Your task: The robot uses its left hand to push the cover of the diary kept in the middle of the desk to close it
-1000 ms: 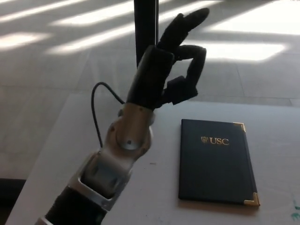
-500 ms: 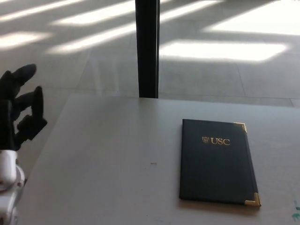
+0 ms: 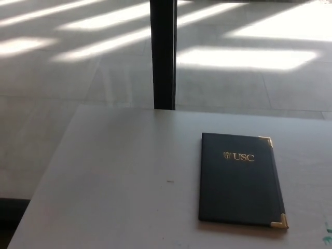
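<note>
Diary: one dark navy, rectangular, leather-look diary (image 3: 239, 179) lying closed and flat, cover up, on the desk.
Position: right of the desk's centre line, toward the near edge; its whole outline sits on the surface, clear of every desk edge.
Long axis: runs from the far side of the desk to the near side, slightly skewed, with the near end leaning a little toward picture right.
Facing: the gold "USC" lettering (image 3: 239, 156) with its small crest reads upright from the camera's side, so the top of the cover points away from the robot.
Spine: the left long edge is plain, with no metal fittings.
Corner fittings: two gold metal corner caps on the right long edge, one at the far corner (image 3: 267, 140) and one at the near corner (image 3: 280, 223).
Desk: one pale grey, matte desk (image 3: 119, 181); a small dark speck lies on it to the diary's left.
Post: one black upright post (image 3: 163, 52) rising behind the far edge of the desk.
Floor: grey tiled floor (image 3: 62, 62) crossed by bright bands of sunlight.
Hands: neither the left nor the right hand appears in the head view, so their state cannot be told.
</note>
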